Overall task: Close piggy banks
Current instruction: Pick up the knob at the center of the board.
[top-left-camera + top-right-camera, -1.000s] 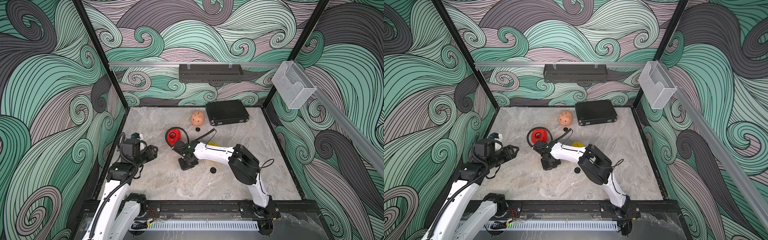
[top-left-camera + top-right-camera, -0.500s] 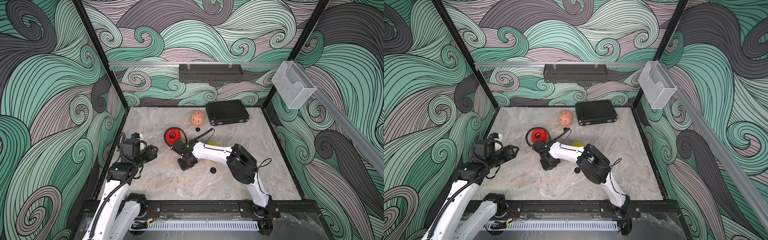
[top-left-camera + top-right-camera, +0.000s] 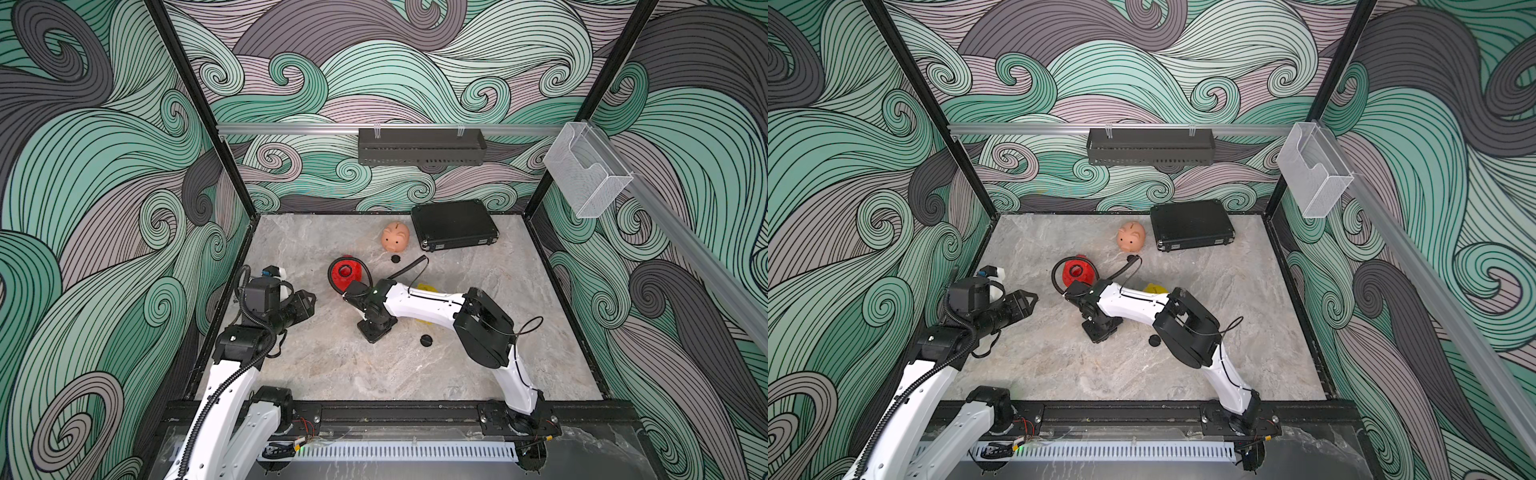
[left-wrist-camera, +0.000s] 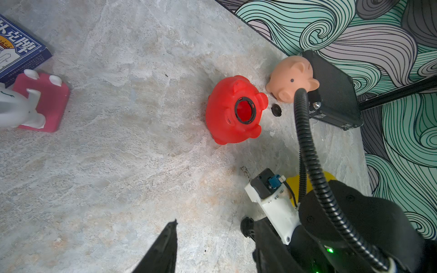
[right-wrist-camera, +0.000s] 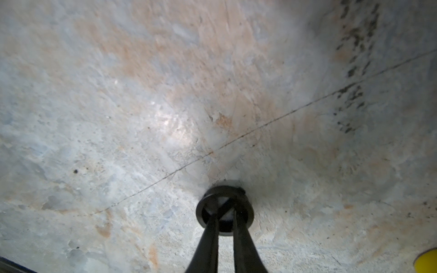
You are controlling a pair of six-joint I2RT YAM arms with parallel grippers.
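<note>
The red piggy bank (image 3: 347, 272) lies belly up with its round hole (image 4: 245, 110) uncovered. The peach-pink piggy bank (image 3: 395, 237) stands upright beside the black case (image 3: 455, 226). Only a sliver of the yellow piggy bank (image 3: 426, 287) shows behind my right arm. My right gripper (image 5: 224, 212) points down at the table in front of the red pig (image 3: 1076, 272), shut on a black round plug (image 5: 224, 209) by its cross rib. Two more plugs lie loose, one (image 3: 396, 258) near the pink pig, one (image 3: 427, 340) by my right elbow. My left gripper (image 3: 308, 302) hovers open and empty left of the red pig.
A blue card box (image 4: 21, 54) and a pink-and-white toy figure (image 4: 35, 101) sit at the table's left side. A black shelf (image 3: 419, 145) hangs on the back wall and a clear holder (image 3: 586, 174) on the right rail. My right arm's cable (image 4: 307, 146) arcs over the middle.
The right arm has shifted very slightly left with the plug still in its jaws. The left arm and the pigs have not moved.
</note>
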